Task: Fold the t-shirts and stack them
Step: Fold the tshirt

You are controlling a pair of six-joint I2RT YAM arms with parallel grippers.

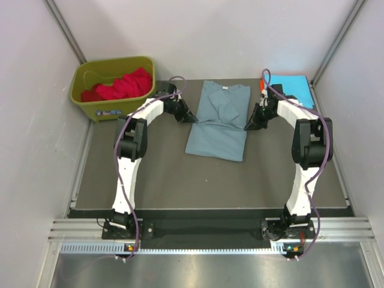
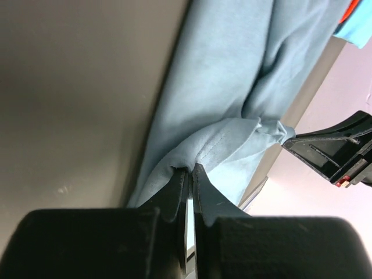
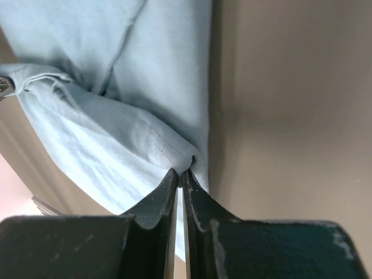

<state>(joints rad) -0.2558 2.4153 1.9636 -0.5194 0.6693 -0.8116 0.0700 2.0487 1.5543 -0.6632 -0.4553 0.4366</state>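
A dusty grey-blue t-shirt (image 1: 219, 123) lies in the middle of the dark mat, neck label toward the back, its sides folded in. My left gripper (image 1: 193, 119) is shut on the shirt's left edge, and the cloth bunches at its tips in the left wrist view (image 2: 192, 170). My right gripper (image 1: 247, 126) is shut on the shirt's right edge; a hemmed fold sits pinched between its tips in the right wrist view (image 3: 181, 173). A folded cyan t-shirt (image 1: 294, 87) lies at the back right. Red t-shirts (image 1: 123, 85) lie crumpled in the bin.
The olive-green plastic bin (image 1: 108, 107) stands at the back left, on the mat's corner. White walls close in on both sides and the back. Metal rails run along the near edge by the arm bases.
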